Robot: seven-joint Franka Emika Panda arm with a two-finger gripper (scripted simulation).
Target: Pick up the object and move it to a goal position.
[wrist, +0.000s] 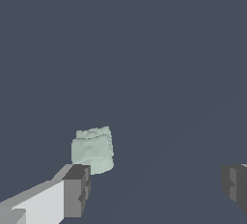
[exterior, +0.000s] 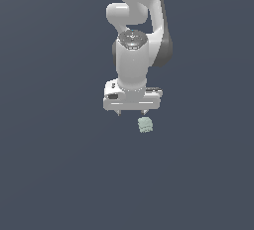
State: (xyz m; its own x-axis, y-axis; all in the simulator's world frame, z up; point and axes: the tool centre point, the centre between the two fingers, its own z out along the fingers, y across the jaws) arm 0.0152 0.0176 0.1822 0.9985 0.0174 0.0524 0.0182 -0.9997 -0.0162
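The object (exterior: 145, 124) is a small pale mint-green lumpy block with ridged sides, lying on the dark grey floor. My white gripper (exterior: 131, 112) hangs above it, a little toward the exterior view's left, with its jaws spread wide and nothing between them. In the wrist view the object (wrist: 92, 149) sits just beyond one grey fingertip (wrist: 77, 190), off to the side of the gap, while the other fingertip (wrist: 236, 187) stands far apart from it. The gripper (wrist: 157, 189) holds nothing.
A plain dark grey floor (exterior: 59, 174) fills both views. The white arm (exterior: 136, 35) rises above the gripper. No other objects or a goal marker show.
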